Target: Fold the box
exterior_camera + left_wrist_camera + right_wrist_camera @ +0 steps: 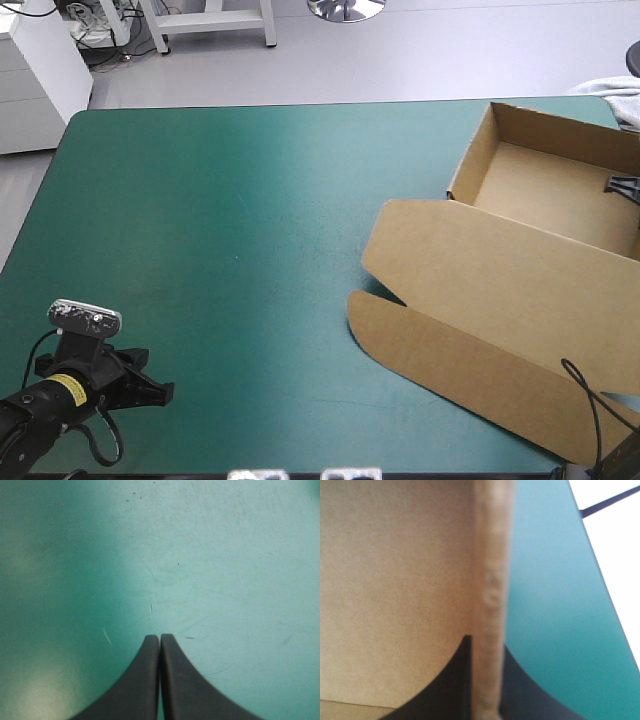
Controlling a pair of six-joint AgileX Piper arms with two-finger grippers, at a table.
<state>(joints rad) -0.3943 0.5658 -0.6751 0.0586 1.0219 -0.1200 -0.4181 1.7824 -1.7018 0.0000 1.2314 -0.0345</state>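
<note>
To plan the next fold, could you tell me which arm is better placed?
The right: the right gripper is shut on a wall of the box, while the left gripper sits shut over bare teal-green cover, well away from it.

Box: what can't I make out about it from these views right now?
1. High view: the box runs past the picture's right edge; its right wall and part of the lid are cut off.
2. High view: the right gripper shows only as a black tip at that edge.
3. Right wrist view: the gripped wall is blurred and hides where the fingers touch it.
4. Left wrist view: only teal-green cover ahead of the left gripper; no box.
</note>
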